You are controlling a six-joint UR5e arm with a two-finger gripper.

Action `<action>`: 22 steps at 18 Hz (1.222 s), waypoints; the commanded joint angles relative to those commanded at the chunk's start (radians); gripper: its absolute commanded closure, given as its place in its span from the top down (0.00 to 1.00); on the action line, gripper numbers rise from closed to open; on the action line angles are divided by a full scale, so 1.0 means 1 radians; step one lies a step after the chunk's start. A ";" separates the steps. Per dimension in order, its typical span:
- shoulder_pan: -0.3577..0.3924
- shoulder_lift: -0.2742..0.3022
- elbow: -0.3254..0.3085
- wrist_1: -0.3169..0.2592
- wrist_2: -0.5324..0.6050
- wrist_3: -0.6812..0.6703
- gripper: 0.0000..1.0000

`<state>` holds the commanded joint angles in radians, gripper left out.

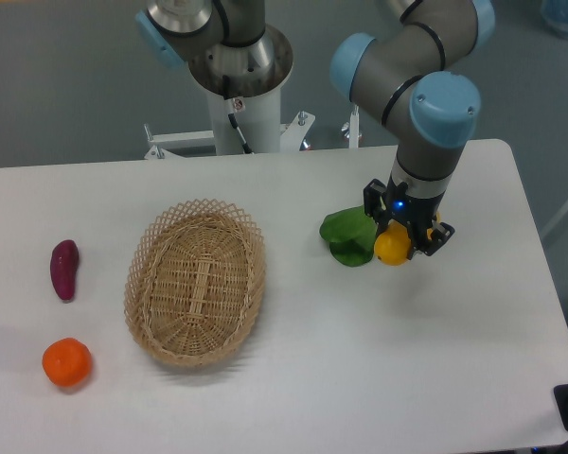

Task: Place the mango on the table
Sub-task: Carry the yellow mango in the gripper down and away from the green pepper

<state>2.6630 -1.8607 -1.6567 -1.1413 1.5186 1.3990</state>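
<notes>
The yellow mango [392,248] is held between the fingers of my gripper [404,238], which points down over the right part of the white table [379,359]. The fruit's lower end is at or just above the tabletop; I cannot tell whether it touches. The gripper is shut on the mango, and its upper part is hidden by the gripper body.
A green leafy vegetable [348,235] lies right beside the mango on its left. An oval wicker basket [197,282] stands left of centre. A purple vegetable [64,269] and an orange [67,363] lie at the far left.
</notes>
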 joint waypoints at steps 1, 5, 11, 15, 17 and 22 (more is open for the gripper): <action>0.000 0.000 0.000 0.000 -0.002 0.000 0.18; 0.000 -0.003 0.011 -0.002 -0.005 -0.005 0.19; -0.017 -0.052 0.017 0.044 -0.002 -0.125 0.18; -0.061 -0.110 0.026 0.156 0.000 -0.265 0.18; -0.100 -0.170 0.064 0.207 0.009 -0.331 0.18; -0.158 -0.281 0.184 0.209 0.061 -0.466 0.18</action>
<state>2.5050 -2.1413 -1.4728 -0.9327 1.5799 0.9329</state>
